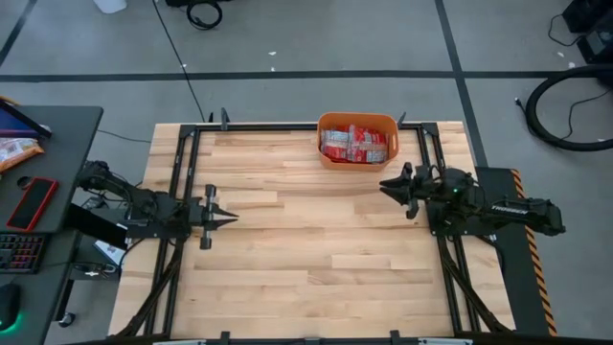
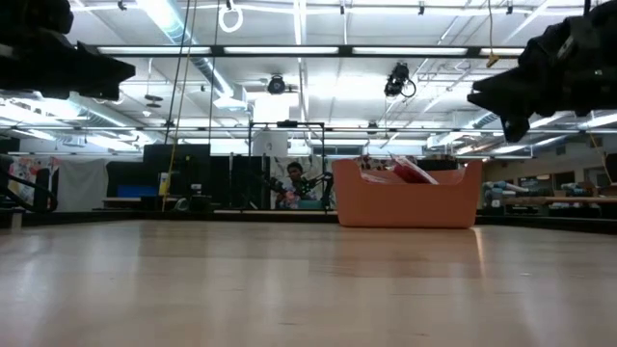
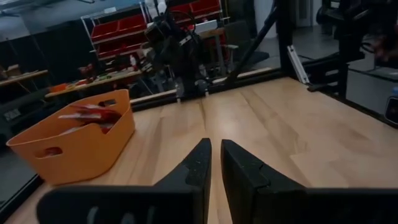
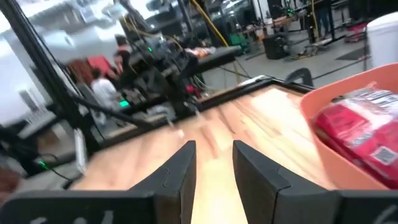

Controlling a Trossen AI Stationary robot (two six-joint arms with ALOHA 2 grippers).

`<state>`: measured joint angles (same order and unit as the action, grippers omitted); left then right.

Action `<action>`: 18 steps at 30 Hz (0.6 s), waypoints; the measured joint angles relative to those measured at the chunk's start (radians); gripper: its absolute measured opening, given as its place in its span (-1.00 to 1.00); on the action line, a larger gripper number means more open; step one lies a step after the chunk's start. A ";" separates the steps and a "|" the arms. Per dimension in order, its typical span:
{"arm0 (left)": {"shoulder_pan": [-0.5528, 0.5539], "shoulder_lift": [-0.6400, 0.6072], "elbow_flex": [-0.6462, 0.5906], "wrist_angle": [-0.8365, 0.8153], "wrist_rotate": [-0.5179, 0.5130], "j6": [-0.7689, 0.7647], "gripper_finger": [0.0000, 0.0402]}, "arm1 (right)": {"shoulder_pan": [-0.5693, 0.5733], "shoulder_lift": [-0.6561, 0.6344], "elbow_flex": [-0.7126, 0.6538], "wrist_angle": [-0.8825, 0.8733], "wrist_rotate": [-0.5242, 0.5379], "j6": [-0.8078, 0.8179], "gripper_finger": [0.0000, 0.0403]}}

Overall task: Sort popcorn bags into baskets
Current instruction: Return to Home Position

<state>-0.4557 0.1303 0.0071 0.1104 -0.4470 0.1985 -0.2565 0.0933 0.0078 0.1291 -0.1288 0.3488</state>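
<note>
The orange basket (image 1: 356, 164) stands at the 12 o'clock edge of the wooden table (image 1: 316, 259), a little toward 1 o'clock. The popcorn bags (image 1: 354, 142) lie inside it, red packets packed close together, and I cannot count them exactly. No red packet shows on the bare wood around it.

The left gripper (image 1: 230, 218) hangs over the 9 o'clock side of the table and points toward 3 o'clock, well apart from the basket. In the left wrist view its 2 fingers (image 3: 199, 168) are almost together, with only a thin slit between them, and they grip nothing.

The right gripper (image 1: 385, 185) is on the 3 o'clock side and points toward 9 o'clock. It is near the basket, just at the 5 o'clock side of it, but not touching. In the right wrist view its fingers (image 4: 180, 171) stand a little apart, and only the wood shows between them.

In the low view both arms are above the table top, and some bags (image 2: 410, 172) rise over the rim of the basket (image 2: 405, 202). A person (image 2: 294, 181) sits far behind the table.

Beyond the 9 o'clock side of the table, a dark desk (image 1: 67, 144) carries a red phone (image 1: 32, 203) and an orange-and-white snack packet (image 1: 14, 151).
</note>
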 joint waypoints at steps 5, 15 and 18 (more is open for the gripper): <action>0.000 0.000 0.000 -0.009 -0.019 -0.003 -0.79 | 0.000 0.000 0.000 -0.080 0.063 -0.091 -0.45; 0.000 0.000 0.000 -0.004 -0.099 -0.042 -0.79 | 0.000 0.021 0.000 -0.102 0.162 -0.162 -0.45; 0.000 0.000 0.000 -0.004 -0.099 -0.103 -0.79 | 0.000 0.021 0.000 -0.101 0.162 -0.167 -0.45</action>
<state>-0.4557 0.1303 0.0067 0.1062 -0.5461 0.0954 -0.2569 0.1139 0.0074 0.0277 0.0334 0.1823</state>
